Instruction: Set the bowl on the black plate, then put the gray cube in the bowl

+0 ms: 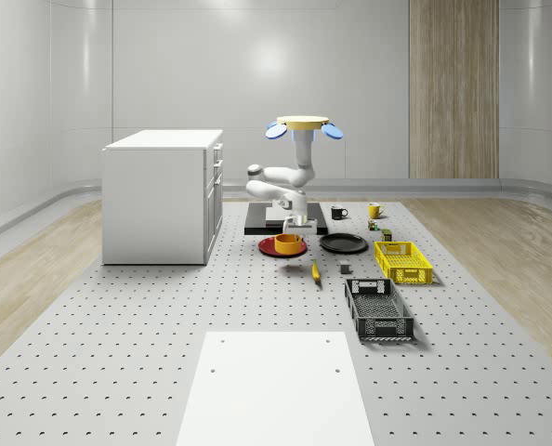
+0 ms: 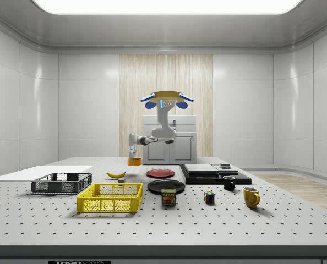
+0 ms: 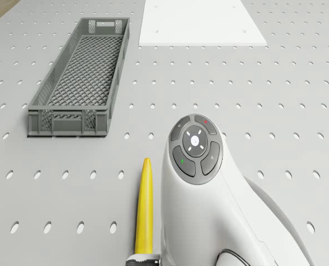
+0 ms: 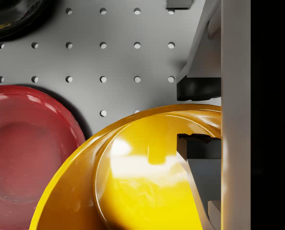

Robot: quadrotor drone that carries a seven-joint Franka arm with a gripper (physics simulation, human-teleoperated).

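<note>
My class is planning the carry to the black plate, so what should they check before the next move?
1. Gripper fingers astride the bowl rim: ok.
2. Bowl lifted off the table: ok, judging by the side view.
3. Bowl above the black plate: not ok; it hangs by the red plate.
4. Black plate bare: ok.
5. Gray cube free on the table: ok.
6. Drone hovering: ok.

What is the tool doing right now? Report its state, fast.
Tool: shut on the rim of the yellow bowl, one finger inside, one outside; the drone hovers above.
</note>
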